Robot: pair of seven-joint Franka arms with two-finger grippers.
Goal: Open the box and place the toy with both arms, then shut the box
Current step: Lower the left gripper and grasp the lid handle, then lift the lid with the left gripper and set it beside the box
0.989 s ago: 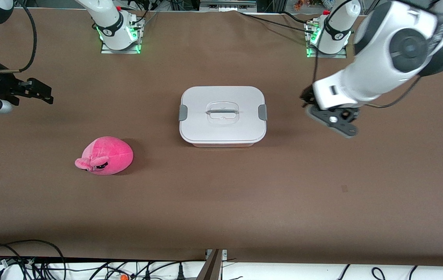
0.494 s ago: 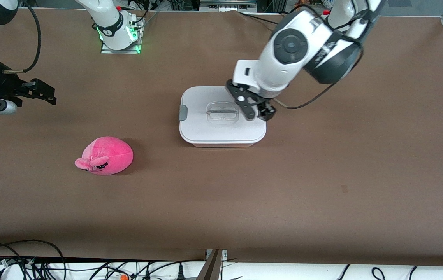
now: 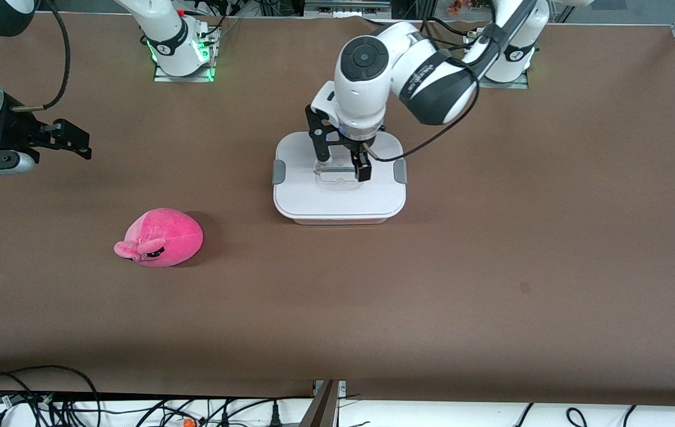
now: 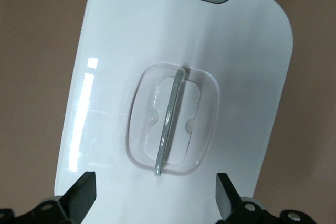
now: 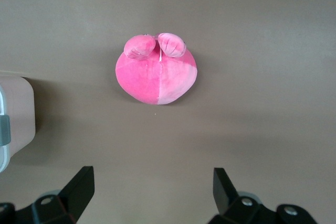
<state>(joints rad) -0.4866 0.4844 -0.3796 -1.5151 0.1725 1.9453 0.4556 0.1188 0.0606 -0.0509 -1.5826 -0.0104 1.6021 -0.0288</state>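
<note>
The box point(image 3: 337, 198) stands shut at the table's middle, its white lid point(image 4: 115, 51) on, with a grey clip point(image 3: 400, 171) at each end. My left gripper point(image 3: 342, 161) hangs open and empty over the lid, its fingers point(image 4: 79, 199) spread either side of the clear recessed handle point(image 4: 170, 124). The pink plush toy point(image 3: 161, 237) lies on the table nearer the front camera, toward the right arm's end. It also shows in the right wrist view point(image 5: 157, 77). My right gripper point(image 3: 79, 142) is open and empty above the table at the right arm's end, apart from the toy.
The brown table point(image 3: 492, 267) bears only the box and toy. The two arm bases point(image 3: 180, 53) stand along its back edge. Cables point(image 3: 47, 397) hang below the front edge. A corner of the box point(image 5: 16, 114) shows in the right wrist view.
My left arm has swung in from the left arm's end of the table to over the box lid and turned its gripper. My right gripper has drifted slightly toward the table's middle.
</note>
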